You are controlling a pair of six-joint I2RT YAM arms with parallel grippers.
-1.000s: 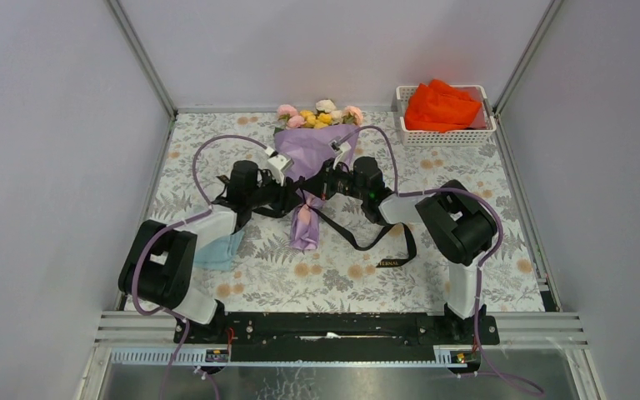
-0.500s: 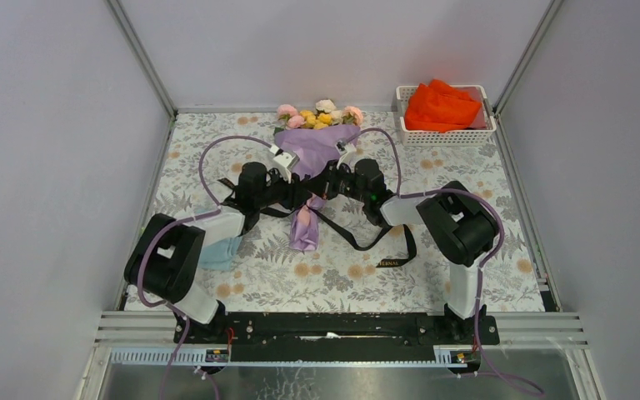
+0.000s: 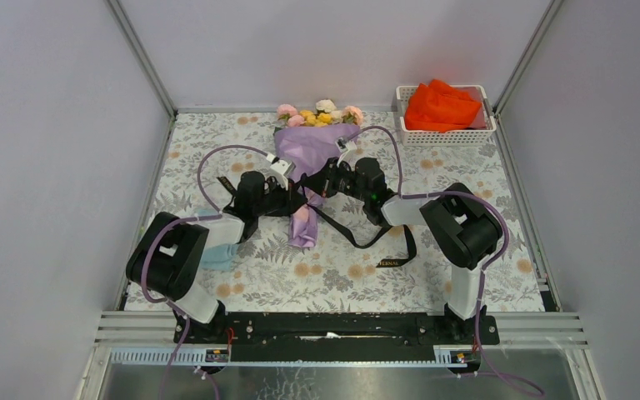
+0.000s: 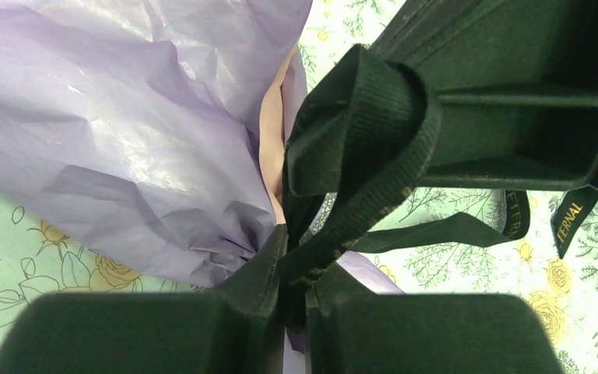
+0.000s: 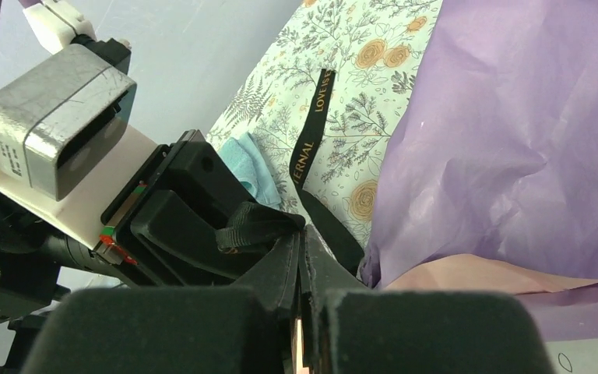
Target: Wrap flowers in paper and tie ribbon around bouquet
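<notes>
The bouquet [image 3: 307, 154] lies on the counter [image 3: 467, 162], with its flowers [image 3: 321, 114] toward the far edge and the narrow purple tail toward the arms. At the neck of the cone the left fingers [image 4: 253, 276] are clenched on the black ribbon [image 4: 358, 117]. The right fingers [image 5: 276, 273], pressed together, pinch it just beside them.

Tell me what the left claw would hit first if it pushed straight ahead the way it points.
The ribbon pinched in the left claw comes first. Just beyond it is probably the right claw, which faces it, with the paper alongside. Depth is unclear.
</notes>
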